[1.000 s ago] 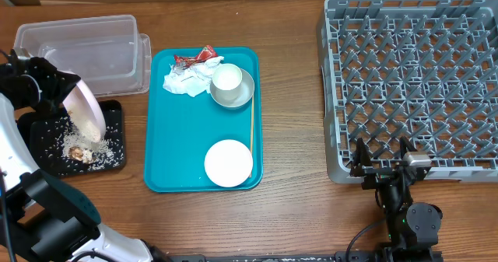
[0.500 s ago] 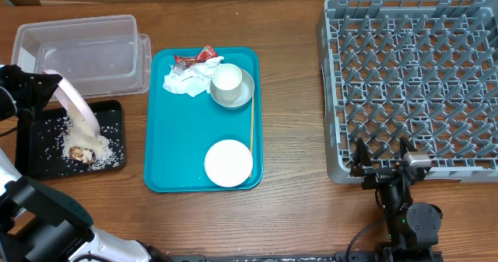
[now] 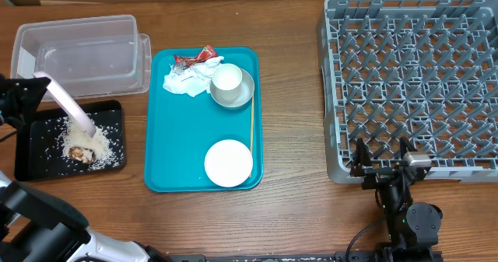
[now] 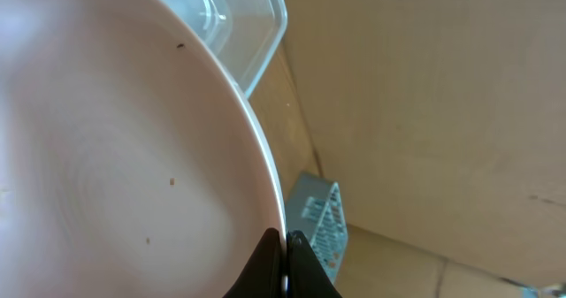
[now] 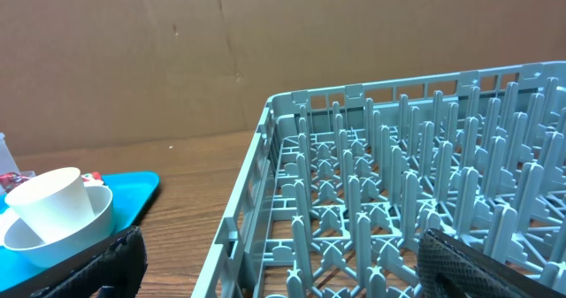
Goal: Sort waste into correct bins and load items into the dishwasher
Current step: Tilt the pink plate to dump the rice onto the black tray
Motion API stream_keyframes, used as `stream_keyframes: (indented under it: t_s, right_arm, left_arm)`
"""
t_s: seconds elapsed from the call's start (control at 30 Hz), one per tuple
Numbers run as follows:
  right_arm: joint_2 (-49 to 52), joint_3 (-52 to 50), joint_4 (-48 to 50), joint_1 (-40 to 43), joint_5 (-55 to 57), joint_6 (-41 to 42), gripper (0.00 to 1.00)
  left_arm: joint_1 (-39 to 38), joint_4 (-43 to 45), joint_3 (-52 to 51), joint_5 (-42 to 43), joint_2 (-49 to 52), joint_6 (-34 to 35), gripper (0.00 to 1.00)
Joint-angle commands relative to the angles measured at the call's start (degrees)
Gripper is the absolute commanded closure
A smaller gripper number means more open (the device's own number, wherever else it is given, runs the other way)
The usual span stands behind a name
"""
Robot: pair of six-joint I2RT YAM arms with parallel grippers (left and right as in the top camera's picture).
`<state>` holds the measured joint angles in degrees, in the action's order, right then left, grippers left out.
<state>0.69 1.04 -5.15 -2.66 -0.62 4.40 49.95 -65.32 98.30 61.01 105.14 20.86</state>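
My left gripper (image 3: 29,99) is shut on the rim of the large white plate (image 3: 71,106), held steeply tilted on edge over the black tray (image 3: 31,149). The plate (image 4: 115,165) fills the left wrist view, with my left gripper (image 4: 285,261) pinched on its edge. Rice and brown scraps (image 3: 84,149) lie on the black tray. The clear tub (image 3: 85,52) stands behind it. A crumpled napkin (image 3: 187,78), a red wrapper (image 3: 196,57), a cup (image 3: 226,78) in a small bowl (image 3: 241,96) and a smaller plate (image 3: 229,162) sit on the teal tray. My right gripper (image 3: 383,158) is open and empty at the front edge of the grey dish rack (image 3: 412,83).
The teal tray (image 3: 167,137) lies in the middle of the wooden table. A thin stick (image 3: 251,134) lies along its right side. A cardboard wall stands at the back.
The left gripper has moved left and tipped the plate steeper, onto its edge. The heap of rice and scraps now lies on the black tray. The right arm has not moved.
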Motion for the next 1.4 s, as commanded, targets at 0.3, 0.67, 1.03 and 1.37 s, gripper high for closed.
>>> stream_keyframes:
  t_s: [0.3, 0.67, 1.03, 1.37]
  right_arm:
    - [-0.5, -0.6, 0.3, 0.1, 0.5, -0.3, 0.0]
    - [-0.5, -0.6, 0.3, 0.1, 0.5, -0.3, 0.0]
    - [-0.5, -0.6, 0.3, 0.1, 0.5, -0.3, 0.0]
    - [-0.5, -0.6, 0.3, 0.1, 0.5, -0.3, 0.0]
  left_arm:
    - [1.7, 1.2, 1.2, 5.0, 0.2, -5.3, 0.96]
    - [1.8, -0.7, 1.2, 1.5, 0.2, -7.3, 0.96]
    - [1.5, -2.4, 1.2, -2.3, 0.2, -12.7, 0.96]
    - [1.7, -4.9, 1.2, 2.1, 0.2, -18.5, 0.96]
